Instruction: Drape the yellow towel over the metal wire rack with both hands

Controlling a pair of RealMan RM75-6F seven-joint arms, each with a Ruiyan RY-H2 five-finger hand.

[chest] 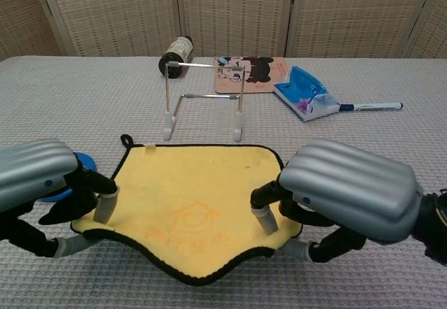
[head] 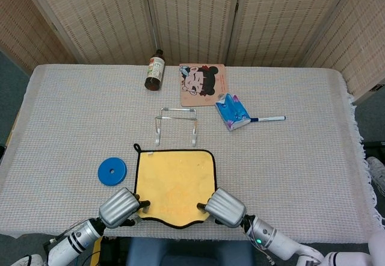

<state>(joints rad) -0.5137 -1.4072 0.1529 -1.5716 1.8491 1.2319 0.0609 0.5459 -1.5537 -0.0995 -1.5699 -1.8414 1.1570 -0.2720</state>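
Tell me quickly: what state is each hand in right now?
Left hand: pinching the yellow towel's near left corner.
Right hand: pinching its near right corner.

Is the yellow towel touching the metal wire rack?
Apart. The chest view shows a strip of table cloth between the yellow towel and the metal wire rack's feet.

The table (head: 313, 170) carries rack (head: 176, 125), bottle (head: 155, 70), disc (head: 112, 171), pen (head: 268, 119).

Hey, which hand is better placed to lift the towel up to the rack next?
Neither alone. The left hand pinches the towel's near left corner and the right hand its near right corner, and the rack stands straight beyond the far edge. Both look equally placed, so lifting together seems best.
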